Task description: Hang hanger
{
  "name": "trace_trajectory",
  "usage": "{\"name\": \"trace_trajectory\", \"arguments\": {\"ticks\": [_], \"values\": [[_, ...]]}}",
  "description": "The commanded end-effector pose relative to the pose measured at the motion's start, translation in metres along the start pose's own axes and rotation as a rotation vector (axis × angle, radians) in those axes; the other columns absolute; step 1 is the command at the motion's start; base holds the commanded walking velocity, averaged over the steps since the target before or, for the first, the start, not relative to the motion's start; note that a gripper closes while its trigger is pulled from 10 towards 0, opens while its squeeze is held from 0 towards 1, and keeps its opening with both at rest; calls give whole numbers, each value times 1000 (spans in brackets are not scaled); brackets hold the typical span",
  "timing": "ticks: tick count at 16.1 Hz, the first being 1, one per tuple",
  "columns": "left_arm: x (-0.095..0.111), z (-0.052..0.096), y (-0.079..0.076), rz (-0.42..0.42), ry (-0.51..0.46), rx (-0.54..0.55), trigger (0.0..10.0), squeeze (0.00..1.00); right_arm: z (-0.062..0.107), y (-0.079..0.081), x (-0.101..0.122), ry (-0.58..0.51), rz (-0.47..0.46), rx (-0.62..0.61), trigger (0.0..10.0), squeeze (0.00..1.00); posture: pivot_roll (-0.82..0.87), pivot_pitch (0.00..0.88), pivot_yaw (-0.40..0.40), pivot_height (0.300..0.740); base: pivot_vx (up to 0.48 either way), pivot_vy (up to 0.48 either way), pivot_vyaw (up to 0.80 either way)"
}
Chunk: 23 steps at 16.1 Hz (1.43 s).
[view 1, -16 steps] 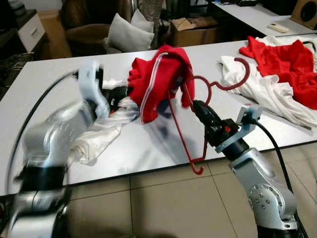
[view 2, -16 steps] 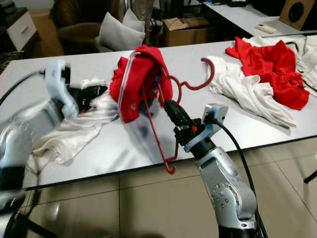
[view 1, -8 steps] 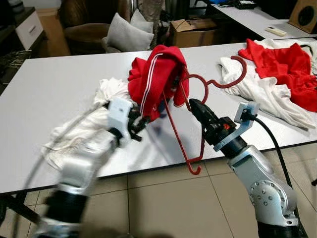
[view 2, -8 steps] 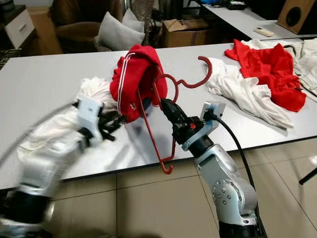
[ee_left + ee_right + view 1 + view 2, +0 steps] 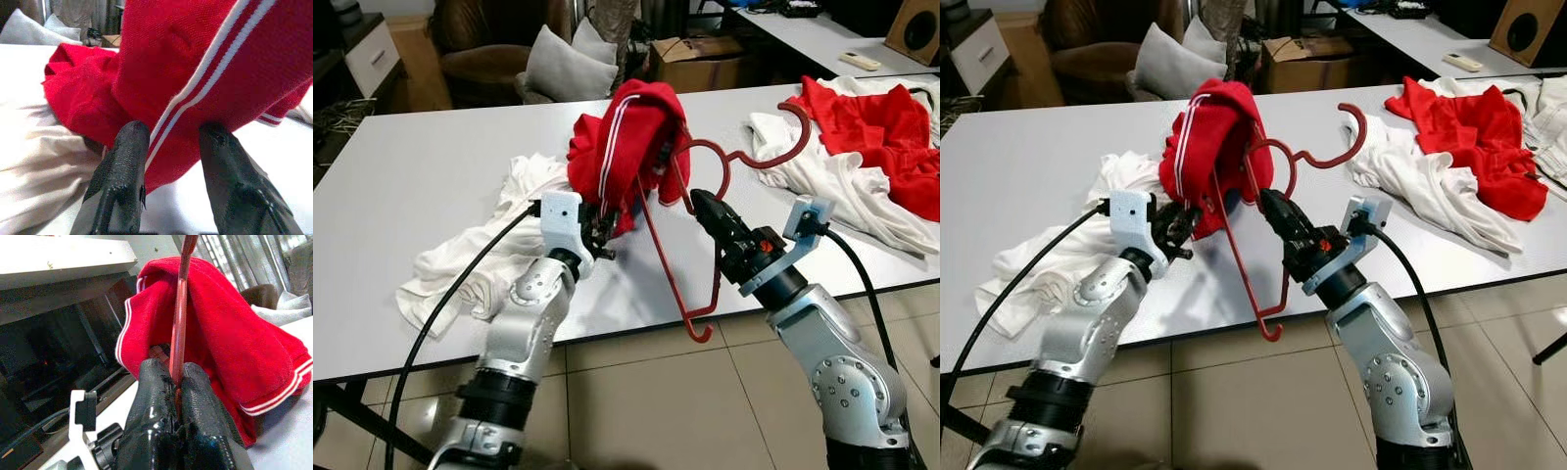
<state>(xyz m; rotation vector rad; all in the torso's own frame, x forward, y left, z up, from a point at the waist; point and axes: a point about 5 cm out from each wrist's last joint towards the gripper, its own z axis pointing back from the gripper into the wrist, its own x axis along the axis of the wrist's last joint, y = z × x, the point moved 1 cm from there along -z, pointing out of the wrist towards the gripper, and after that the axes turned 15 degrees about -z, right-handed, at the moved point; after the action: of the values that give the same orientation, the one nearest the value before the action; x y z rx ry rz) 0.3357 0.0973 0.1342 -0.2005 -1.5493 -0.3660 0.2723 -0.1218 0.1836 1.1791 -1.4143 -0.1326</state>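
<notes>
Red hanger (image 5: 690,245), centre frame above the white surface (image 5: 431,176), draped with a red garment (image 5: 622,147); right claw (image 5: 697,204) clamped on its wire. Left claw (image 5: 168,147), fingers parted around the garment's striped lower edge.

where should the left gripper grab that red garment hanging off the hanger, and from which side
Grip the red garment at its low hanging hem, coming from the robot's left and below. That edge dangles free beside the open left gripper, clear of the red hanger that the right gripper holds pinched.
</notes>
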Motion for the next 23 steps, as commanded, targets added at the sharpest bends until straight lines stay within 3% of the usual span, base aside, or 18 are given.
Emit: {"name": "trace_trajectory", "arguments": {"ticks": [1, 4, 5, 6, 10, 11, 13, 14, 23], "values": [[2, -3, -3, 0, -19, -15, 10000, 0, 0, 6, 6, -23, 5, 25, 10000, 0, -160, 0, 38, 740, 0, 0, 0], [2, -7, -18, -34, -63, -74, 10000, 0, -2, 6, 7, -26, 3, 24, 10000, 0, -158, 0, 35, 740, 0, 0, 0], [2, -6, -22, -58, -77, -92, 10000, 1000, -2, 6, 7, -28, 3, 23, 10000, 0, -157, 0, 34, 740, 0, 0, 0], [1, -6, -22, -67, -81, -91, 10000, 1000, -2, 6, 7, -29, 2, 22, 10000, 0, -157, 0, 33, 740, 0, 0, 0], [-3, 1, -16, -272, -99, -117, 10000, 1000, -3, 4, 8, -42, -8, 19, 10000, 0, -151, 0, 32, 740, 0, 0, 0], [-4, 2, -16, -276, -96, -119, 10000, 1000, -3, 4, 8, -43, -9, 19, 10000, 0, -151, 0, 32, 740, 0, 0, 0], [0, 4, -19, -202, -117, -140, 10000, 1000, -4, 4, 9, -45, -12, 19, 10000, 0, -144, 0, 26, 740, 0, 0, 0], [1, 6, -29, -171, -130, -216, 10000, 1000, -4, 4, 8, -42, -13, 22, 10000, 0, -144, 0, 26, 740, 0, 0, 0], [1, 6, -29, -171, -130, -216, 10000, 1000, -4, 4, 8, -42, -13, 22, 10000, 0, -144, 0, 26, 740, 0, 0, 0]]}}
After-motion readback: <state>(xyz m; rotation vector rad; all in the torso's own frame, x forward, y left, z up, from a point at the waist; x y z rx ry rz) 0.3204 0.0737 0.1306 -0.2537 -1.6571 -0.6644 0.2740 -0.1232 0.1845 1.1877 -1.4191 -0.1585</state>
